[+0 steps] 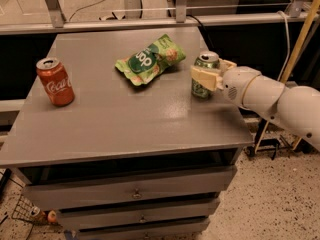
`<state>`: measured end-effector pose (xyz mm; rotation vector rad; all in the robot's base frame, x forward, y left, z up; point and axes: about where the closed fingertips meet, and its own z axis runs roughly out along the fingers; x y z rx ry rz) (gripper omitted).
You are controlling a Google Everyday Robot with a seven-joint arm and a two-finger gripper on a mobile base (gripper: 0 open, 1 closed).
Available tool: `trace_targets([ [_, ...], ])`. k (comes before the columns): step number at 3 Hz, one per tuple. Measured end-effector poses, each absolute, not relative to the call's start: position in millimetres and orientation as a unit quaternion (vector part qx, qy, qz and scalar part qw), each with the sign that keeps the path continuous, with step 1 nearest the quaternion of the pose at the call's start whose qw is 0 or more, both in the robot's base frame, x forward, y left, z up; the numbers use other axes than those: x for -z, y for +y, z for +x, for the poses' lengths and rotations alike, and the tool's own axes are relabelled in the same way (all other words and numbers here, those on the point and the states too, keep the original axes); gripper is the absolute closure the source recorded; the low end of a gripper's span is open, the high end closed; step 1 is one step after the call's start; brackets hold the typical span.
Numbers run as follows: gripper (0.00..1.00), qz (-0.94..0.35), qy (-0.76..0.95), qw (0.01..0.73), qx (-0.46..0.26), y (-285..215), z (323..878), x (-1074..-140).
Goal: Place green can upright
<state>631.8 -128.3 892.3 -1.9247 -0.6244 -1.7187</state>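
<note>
Upright green can on table, tool apparently gripping it

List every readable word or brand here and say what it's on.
"Coca-Cola": on the red can.
"op": all that reads clearly of the white lettering on the green snack bag.
Green can, with the gripper at it: print too blurred to read.

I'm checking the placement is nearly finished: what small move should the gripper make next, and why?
Probably open the fingers and release. The green can already stands upright with its base on the grey table, near the edge beside the arm, and the gripper is closed around its middle, so only letting go gently seems left.
</note>
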Motion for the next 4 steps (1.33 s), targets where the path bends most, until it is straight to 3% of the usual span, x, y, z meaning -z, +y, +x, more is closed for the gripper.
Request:
trace_targets([
  [1,0.87,-0.704,-0.227,0.243,0.628,-127.0,631.6,-892.1],
  [4,0.17,-0.703,-0.227,0.243,0.628,-126.8,631.6,-892.3],
])
